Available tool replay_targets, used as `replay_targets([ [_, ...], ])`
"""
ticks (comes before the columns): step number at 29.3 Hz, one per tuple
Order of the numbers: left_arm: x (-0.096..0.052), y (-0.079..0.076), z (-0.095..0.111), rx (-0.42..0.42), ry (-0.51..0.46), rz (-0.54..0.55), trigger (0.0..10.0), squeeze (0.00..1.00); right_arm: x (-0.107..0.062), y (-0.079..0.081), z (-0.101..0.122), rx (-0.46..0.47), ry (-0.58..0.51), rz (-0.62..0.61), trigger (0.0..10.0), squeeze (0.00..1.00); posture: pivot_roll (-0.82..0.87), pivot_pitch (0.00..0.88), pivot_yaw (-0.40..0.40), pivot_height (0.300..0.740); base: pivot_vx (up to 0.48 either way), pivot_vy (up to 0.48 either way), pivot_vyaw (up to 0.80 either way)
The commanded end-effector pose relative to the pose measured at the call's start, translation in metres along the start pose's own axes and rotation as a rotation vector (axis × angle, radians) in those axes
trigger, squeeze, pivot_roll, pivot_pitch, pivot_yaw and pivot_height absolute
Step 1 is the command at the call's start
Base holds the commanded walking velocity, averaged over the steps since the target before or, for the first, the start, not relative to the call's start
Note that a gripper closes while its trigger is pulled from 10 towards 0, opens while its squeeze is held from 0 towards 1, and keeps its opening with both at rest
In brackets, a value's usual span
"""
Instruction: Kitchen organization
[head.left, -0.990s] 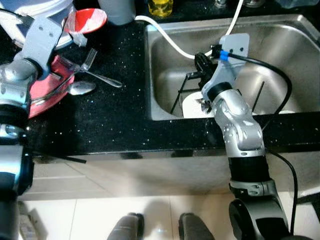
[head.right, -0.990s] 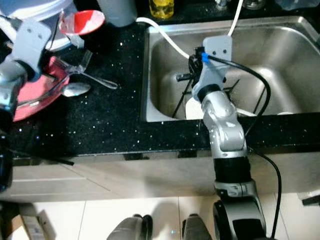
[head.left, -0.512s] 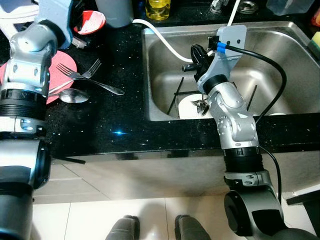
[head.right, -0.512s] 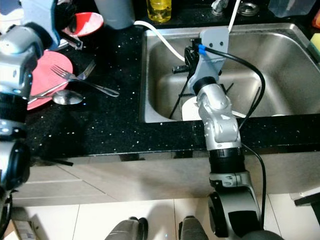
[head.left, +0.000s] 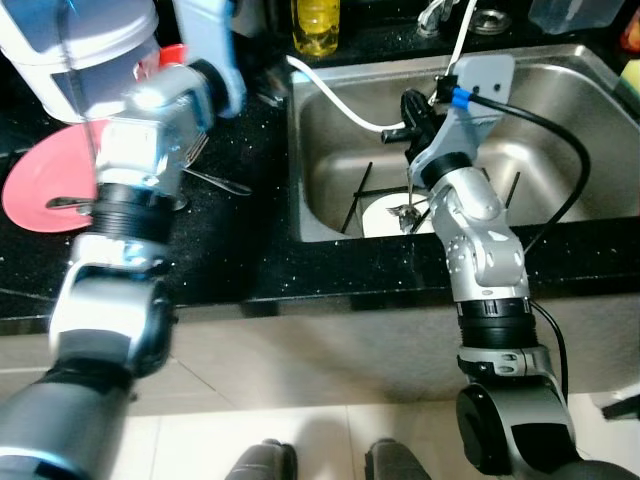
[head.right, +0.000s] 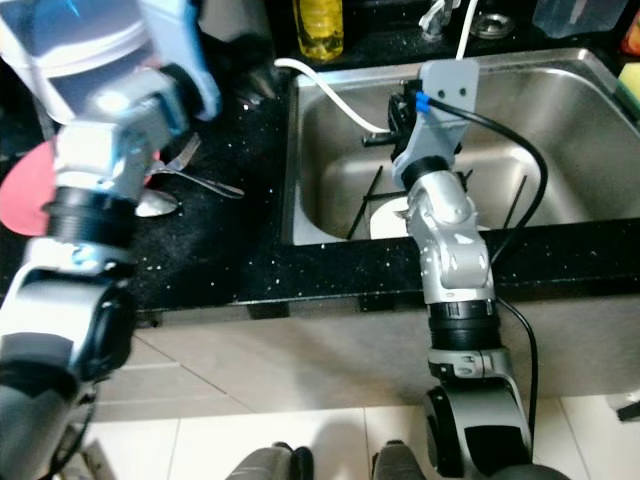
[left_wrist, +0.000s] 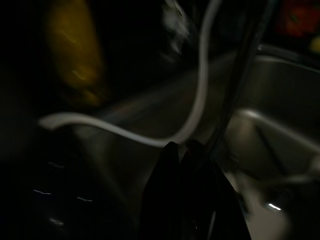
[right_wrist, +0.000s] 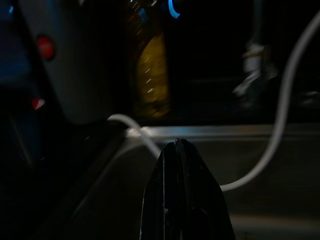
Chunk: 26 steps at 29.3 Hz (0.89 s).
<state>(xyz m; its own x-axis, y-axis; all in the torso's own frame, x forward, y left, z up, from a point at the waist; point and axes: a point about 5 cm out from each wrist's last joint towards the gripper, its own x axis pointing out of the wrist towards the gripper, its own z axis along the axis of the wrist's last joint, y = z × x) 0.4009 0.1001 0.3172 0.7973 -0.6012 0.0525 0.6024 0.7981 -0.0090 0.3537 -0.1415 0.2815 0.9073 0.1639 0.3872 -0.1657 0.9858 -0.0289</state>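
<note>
The right hand is clenched empty over the sink (head.left: 560, 75), the left hand (left_wrist: 182, 152) holds a thin, long utensil, probably above the bench (head.left: 250, 240). Unclench before reaching the fork (head.right: 195, 172).

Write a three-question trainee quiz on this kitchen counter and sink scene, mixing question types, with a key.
1. True or false: the red plate lies inside the sink.
2. Multiple choice: the yellow bottle stands
A. in the sink basin
B. on the counter behind the sink
C. on the red plate
3. Fill in: in the wrist views, the fingers of the right hand and the left hand are pressed ______.

Key
1. False; it lies on the black counter, to the robot's left of the sink.
2. B
3. together, the right hand's on nothing, the left hand's on a thin, long utensil
</note>
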Motion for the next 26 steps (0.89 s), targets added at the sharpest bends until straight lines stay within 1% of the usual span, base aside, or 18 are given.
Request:
replay_targets([
  [1, 0.006, -0.001, -0.011, -0.055, 0.048, 0.021, 10.0, 0.0, -0.005, -0.009, 0.003, -0.022, -0.007, -0.038, 10.0, 0.0, -0.06, 0.084, 0.18, 0.74, 0.0, 0.0, 0.0],
  [3, 0.016, -0.01, -0.03, -0.052, 0.109, 0.039, 10.0, 0.0, -0.01, -0.016, 0.007, -0.03, -0.024, -0.069, 10.0, 0.0, -0.11, 0.082, 0.195, 0.74, 0.0, 0.0, 0.0],
  [5, 0.022, -0.019, -0.047, -0.059, 0.156, 0.038, 10.0, 0.0, -0.011, -0.017, 0.014, -0.037, -0.046, -0.066, 10.0, 0.0, -0.13, 0.074, 0.201, 0.74, 0.0, 0.0, 0.0],
  [6, 0.022, -0.022, -0.056, -0.041, 0.189, 0.043, 10.0, 0.0, -0.01, -0.015, 0.018, -0.043, -0.061, -0.054, 10.0, 0.0, -0.14, 0.067, 0.2, 0.74, 0.0, 0.0, 0.0],
  [9, 0.02, -0.024, -0.068, -0.015, 0.232, 0.048, 10.0, 0.0, -0.007, -0.012, 0.023, -0.051, -0.081, -0.037, 10.0, 0.0, -0.13, 0.059, 0.192, 0.74, 0.0, 0.0, 0.0],
  [10, 0.018, -0.022, -0.075, 0.006, 0.257, 0.058, 10.0, 0.19, -0.005, -0.011, 0.025, -0.05, -0.089, -0.028, 10.0, 0.0, -0.12, 0.05, 0.18, 0.74, 0.0, 0.0, 0.0],
  [11, 0.018, -0.022, -0.075, 0.006, 0.257, 0.058, 10.0, 0.19, -0.005, -0.011, 0.025, -0.05, -0.089, -0.028, 10.0, 0.0, -0.12, 0.05, 0.18, 0.74, 0.0, 0.0, 0.0],
  [12, 0.014, -0.019, -0.081, 0.019, 0.28, 0.066, 10.0, 1.0, -0.003, -0.008, 0.025, -0.047, -0.097, -0.015, 10.0, 0.0, -0.11, 0.038, 0.166, 0.74, 0.0, 0.0, 0.0],
  [14, 0.007, -0.012, -0.086, 0.097, 0.27, 0.106, 10.0, 1.0, 0.0, -0.002, 0.025, -0.046, -0.11, 0.013, 10.0, 0.0, -0.1, 0.028, 0.153, 0.74, 0.0, 0.0, 0.0],
  [15, 0.007, -0.012, -0.086, 0.097, 0.27, 0.106, 10.0, 1.0, 0.0, -0.002, 0.025, -0.046, -0.11, 0.013, 10.0, 0.0, -0.1, 0.028, 0.153, 0.74, 0.0, 0.0, 0.0],
  [16, 0.002, -0.011, -0.077, 0.122, 0.188, 0.102, 10.0, 1.0, 0.001, 0.002, 0.026, -0.047, -0.123, 0.034, 10.0, 0.0, -0.09, 0.012, 0.139, 0.74, 0.0, 0.0, 0.0],
  [17, 0.002, -0.011, -0.077, 0.122, 0.188, 0.102, 10.0, 1.0, 0.001, 0.002, 0.026, -0.047, -0.123, 0.034, 10.0, 0.0, -0.09, 0.012, 0.139, 0.74, 0.0, 0.0, 0.0],
  [18, -0.009, -0.011, -0.053, 0.098, -0.013, 0.1, 10.0, 1.0, 0.003, 0.007, 0.031, -0.05, -0.159, 0.068, 10.0, 0.0, -0.08, 0.0, 0.122, 0.74, 0.0, 0.0, 0.0],
  [19, -0.009, -0.011, -0.053, 0.098, -0.013, 0.1, 10.0, 1.0, 0.003, 0.007, 0.031, -0.05, -0.159, 0.068, 10.0, 0.0, -0.08, 0.0, 0.122, 0.74, 0.0, 0.0, 0.0],
  [20, -0.016, -0.01, -0.044, 0.093, -0.092, 0.114, 10.0, 0.0, 0.004, 0.008, 0.034, -0.047, -0.176, 0.079, 10.0, 0.0, -0.07, 0.0, 0.111, 0.74, 0.0, 0.0, 0.0],
  [22, -0.016, -0.01, -0.044, 0.093, -0.092, 0.114, 10.0, 0.0, 0.004, 0.008, 0.034, -0.047, -0.176, 0.079, 10.0, 0.0, -0.07, 0.0, 0.111, 0.74, 0.0, 0.0, 0.0],
  [24, -0.034, -0.007, -0.034, 0.089, -0.211, 0.191, 10.0, 0.0, 0.008, 0.01, 0.038, -0.022, -0.206, 0.101, 10.0, 0.0, -0.04, 0.0, 0.078, 0.74, 0.0, 0.0, 0.0],
  [26, -0.034, -0.007, -0.034, 0.089, -0.211, 0.191, 10.0, 0.0, 0.008, 0.01, 0.038, -0.022, -0.206, 0.101, 10.0, 0.0, -0.04, 0.0, 0.078, 0.74, 0.0, 0.0, 0.0],
])
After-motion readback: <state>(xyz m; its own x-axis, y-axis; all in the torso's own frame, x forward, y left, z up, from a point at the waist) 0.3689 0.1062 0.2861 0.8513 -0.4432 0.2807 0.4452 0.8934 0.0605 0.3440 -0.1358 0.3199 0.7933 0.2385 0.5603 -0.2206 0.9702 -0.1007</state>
